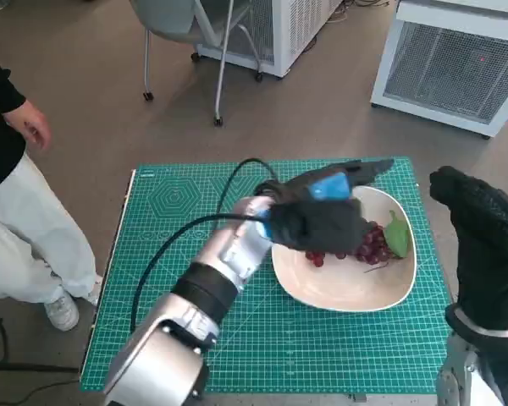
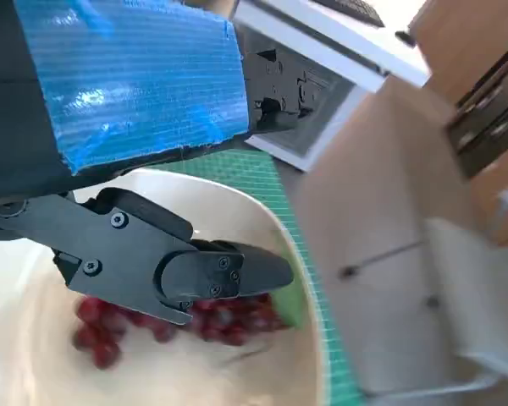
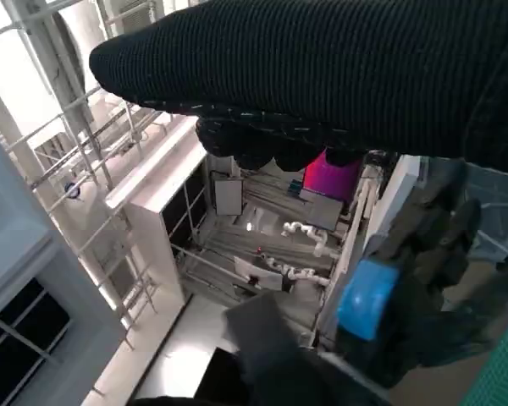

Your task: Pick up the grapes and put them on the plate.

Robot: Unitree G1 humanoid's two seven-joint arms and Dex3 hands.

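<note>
Left hand (image 1: 322, 216) reaches forward; right hand (image 1: 483, 245) raised.

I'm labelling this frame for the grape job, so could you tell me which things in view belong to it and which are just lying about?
Part of the job:
- grapes, lying in the plate
- plate
- left hand, over the grapes

Just lying about:
- right hand, raised beside the table
- green cutting mat
- chair
- person at the table's side

Glossy red grapes (image 1: 368, 245); smooth cream plate (image 1: 339, 292); matt green mat (image 1: 169, 211); knitted glove on right hand (image 1: 483, 245).
</note>
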